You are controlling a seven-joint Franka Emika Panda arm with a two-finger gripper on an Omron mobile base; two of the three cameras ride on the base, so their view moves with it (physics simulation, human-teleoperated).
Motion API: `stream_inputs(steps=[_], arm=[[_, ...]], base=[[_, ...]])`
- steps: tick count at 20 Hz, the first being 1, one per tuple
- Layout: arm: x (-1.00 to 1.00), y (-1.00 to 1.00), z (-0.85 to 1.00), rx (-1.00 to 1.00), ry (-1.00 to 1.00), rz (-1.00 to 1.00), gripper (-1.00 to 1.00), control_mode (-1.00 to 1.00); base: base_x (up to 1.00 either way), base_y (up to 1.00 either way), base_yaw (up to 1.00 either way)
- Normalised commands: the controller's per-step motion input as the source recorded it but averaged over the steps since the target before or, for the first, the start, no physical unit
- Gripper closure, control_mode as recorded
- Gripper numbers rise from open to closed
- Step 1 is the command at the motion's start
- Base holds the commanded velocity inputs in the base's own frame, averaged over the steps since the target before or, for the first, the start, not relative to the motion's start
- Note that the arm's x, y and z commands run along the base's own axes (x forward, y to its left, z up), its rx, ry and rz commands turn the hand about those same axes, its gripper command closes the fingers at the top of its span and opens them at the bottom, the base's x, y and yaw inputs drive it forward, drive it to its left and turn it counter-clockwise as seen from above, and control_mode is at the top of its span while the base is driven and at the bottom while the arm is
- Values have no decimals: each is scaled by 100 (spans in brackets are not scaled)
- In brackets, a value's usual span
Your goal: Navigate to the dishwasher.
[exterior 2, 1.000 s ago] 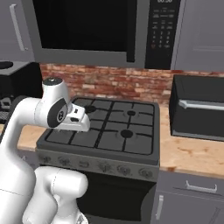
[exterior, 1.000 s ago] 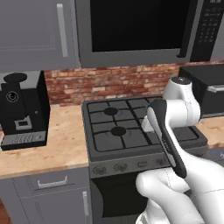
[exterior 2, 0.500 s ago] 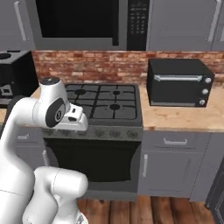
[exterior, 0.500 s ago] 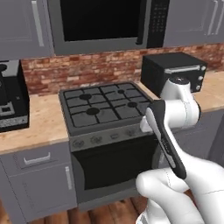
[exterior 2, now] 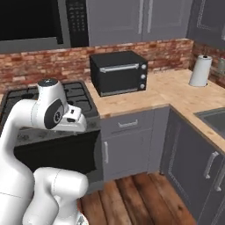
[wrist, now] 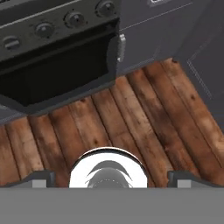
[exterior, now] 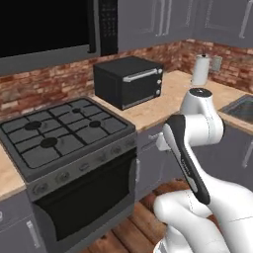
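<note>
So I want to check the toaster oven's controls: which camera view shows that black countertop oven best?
The right base view: the toaster oven faces the camera, showing its door handle and the knobs down its right side. The left base view has it at an angle, knobs smaller. The hand view looks down at the stove front and wooden floor instead.

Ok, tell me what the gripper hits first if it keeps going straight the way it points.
Probably the wooden floor: the hand view looks down past the gripper onto bare planks, with the oven door off toward its top. Depth is unclear.
</note>
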Motion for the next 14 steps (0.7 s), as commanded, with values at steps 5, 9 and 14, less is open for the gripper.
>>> stream_inputs(steps=[5, 9, 14], arm=[[0, 0, 0, 0, 0, 0, -100, 100], [0, 0, 0, 0, 0, 0, -100, 100], [0, 0, 0, 0, 0, 0, -100, 100]], base=[[0, -6, -67], [0, -10, -63], [0, -30, -62]])
